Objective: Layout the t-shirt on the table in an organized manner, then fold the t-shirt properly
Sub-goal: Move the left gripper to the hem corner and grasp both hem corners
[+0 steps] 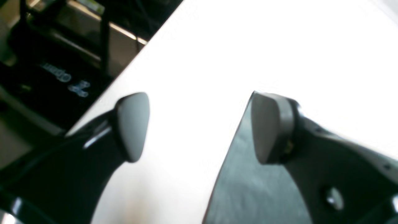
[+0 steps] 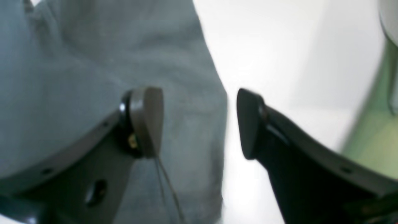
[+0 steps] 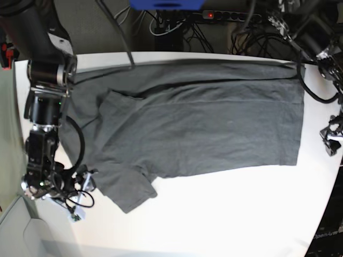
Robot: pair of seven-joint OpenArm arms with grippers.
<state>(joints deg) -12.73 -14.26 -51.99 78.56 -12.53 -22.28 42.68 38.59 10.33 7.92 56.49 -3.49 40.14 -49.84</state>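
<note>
The dark grey t-shirt (image 3: 198,123) lies spread across the white table (image 3: 225,214), sleeves to the left and hem to the right. A folded strip runs along its far edge. My right gripper (image 3: 86,184) hovers by the near sleeve; in the right wrist view the gripper (image 2: 199,123) is open, one finger (image 2: 149,121) over the cloth (image 2: 93,77), the other over bare table (image 2: 279,62). My left gripper (image 3: 332,136) is at the table's right edge beside the hem. It stands open (image 1: 199,127), with a corner of the t-shirt (image 1: 245,180) under one pad (image 1: 270,127).
Cables and a power strip (image 3: 225,15) hang behind the far table edge. Beyond the table edge, the left wrist view shows a black base with lettering (image 1: 62,77). A green floor (image 2: 373,140) shows past the table's edge by the right gripper.
</note>
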